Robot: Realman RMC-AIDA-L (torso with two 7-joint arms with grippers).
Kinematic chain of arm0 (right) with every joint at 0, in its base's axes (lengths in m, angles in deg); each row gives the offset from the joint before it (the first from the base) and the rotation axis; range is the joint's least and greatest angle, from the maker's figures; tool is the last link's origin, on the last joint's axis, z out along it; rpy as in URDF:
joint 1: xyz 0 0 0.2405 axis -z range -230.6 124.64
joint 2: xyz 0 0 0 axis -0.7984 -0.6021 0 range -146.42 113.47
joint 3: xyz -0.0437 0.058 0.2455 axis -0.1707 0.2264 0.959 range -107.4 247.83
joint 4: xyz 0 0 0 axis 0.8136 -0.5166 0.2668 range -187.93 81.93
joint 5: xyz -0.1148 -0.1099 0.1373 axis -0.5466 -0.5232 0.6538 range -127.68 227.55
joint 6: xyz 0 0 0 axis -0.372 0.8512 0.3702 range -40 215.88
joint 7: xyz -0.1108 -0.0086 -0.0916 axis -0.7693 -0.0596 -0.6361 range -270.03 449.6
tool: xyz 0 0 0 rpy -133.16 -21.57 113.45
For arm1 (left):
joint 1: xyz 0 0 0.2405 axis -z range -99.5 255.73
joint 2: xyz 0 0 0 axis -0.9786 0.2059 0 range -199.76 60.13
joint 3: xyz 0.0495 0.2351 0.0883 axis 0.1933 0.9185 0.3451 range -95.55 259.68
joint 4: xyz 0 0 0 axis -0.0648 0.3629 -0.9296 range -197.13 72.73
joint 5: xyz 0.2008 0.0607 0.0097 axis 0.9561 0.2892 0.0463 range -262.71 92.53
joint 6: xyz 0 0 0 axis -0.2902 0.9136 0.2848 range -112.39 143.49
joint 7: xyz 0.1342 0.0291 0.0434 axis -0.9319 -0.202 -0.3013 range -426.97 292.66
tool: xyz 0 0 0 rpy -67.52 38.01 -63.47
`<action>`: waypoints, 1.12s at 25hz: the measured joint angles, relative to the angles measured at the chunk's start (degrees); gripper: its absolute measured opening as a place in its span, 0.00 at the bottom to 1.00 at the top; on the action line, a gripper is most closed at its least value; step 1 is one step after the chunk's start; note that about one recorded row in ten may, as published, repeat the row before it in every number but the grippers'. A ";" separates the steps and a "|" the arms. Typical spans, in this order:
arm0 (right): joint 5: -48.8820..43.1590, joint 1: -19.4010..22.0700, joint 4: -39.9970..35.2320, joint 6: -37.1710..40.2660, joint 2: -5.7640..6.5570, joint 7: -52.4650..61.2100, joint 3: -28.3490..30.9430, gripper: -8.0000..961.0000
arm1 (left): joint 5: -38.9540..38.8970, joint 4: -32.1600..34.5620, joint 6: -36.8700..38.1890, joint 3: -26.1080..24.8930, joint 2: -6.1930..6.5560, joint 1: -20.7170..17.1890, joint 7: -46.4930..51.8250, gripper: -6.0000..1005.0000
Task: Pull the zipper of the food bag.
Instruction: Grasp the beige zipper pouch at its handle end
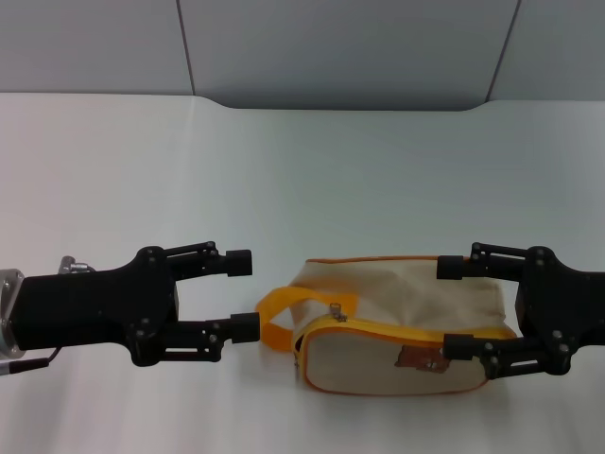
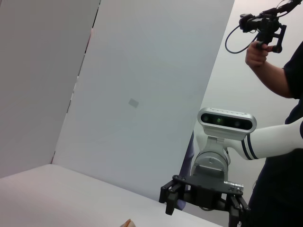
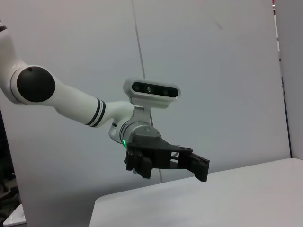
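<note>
The beige food bag lies on the white table at the front right, with a small brown bear print on its front. Its orange zipper runs along the top front edge. The silver pull tab sits near the bag's left end, beside the orange strap handle. My left gripper is open and empty just left of the strap. My right gripper is open, with its fingers straddling the bag's right end.
The white table stretches back to a grey wall. In the left wrist view a person holding a camera rig stands beyond the table. The right wrist view shows the left arm over the table.
</note>
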 joint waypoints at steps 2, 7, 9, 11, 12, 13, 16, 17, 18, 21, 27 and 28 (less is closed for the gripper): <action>-0.01 0.00 0.00 -0.04 0.01 -0.32 -0.02 0.88 | 0.00 0.02 -0.01 0.07 0.00 0.02 0.02 0.80; -0.05 0.00 0.05 -0.02 0.03 -0.81 -0.29 0.88 | 0.06 0.05 -0.04 0.23 -0.05 0.04 0.05 0.78; -0.06 0.00 0.07 -0.03 0.04 -0.89 -0.40 0.88 | 0.08 0.06 -0.04 0.23 -0.07 0.03 0.06 0.78; -0.08 0.00 0.07 -0.03 0.04 -0.88 -0.42 0.88 | 0.71 0.06 -0.32 0.25 -0.09 0.00 0.07 0.77; -0.09 0.00 0.07 -0.04 0.04 -0.89 -0.42 0.88 | 1.31 -0.03 -0.68 0.26 -0.12 0.00 0.07 0.76; -0.09 0.00 0.09 -0.04 0.04 -0.88 -0.42 0.88 | 2.30 -0.18 -1.33 0.27 -0.29 0.04 0.08 0.76; -0.10 0.00 0.22 -0.04 0.04 -0.88 -0.43 0.88 | 7.32 -0.39 -5.83 0.30 -1.92 0.41 -0.07 0.75; -0.10 0.01 0.25 -0.04 0.04 -0.88 -0.43 0.88 | 8.65 -0.29 -7.70 0.30 -2.58 0.48 -0.19 0.74; -0.10 0.01 0.29 -0.04 0.04 -0.88 -0.43 0.88 | 9.74 -0.16 -9.44 0.30 -3.25 0.55 -0.31 0.74; -0.10 0.00 0.36 -0.02 0.04 -0.88 -0.42 0.88 | 12.29 -0.39 -15.50 0.36 -5.02 1.43 -0.79 0.73; -0.10 0.00 0.39 0.02 0.02 -0.88 -0.42 0.88 | 12.94 -6.04 -25.30 -0.18 -5.50 5.90 -4.12 0.70; -0.10 0.00 0.39 0.01 -0.05 -0.88 -0.42 0.88 | 12.45 -6.32 -26.76 -0.50 -5.57 6.32 -4.67 0.70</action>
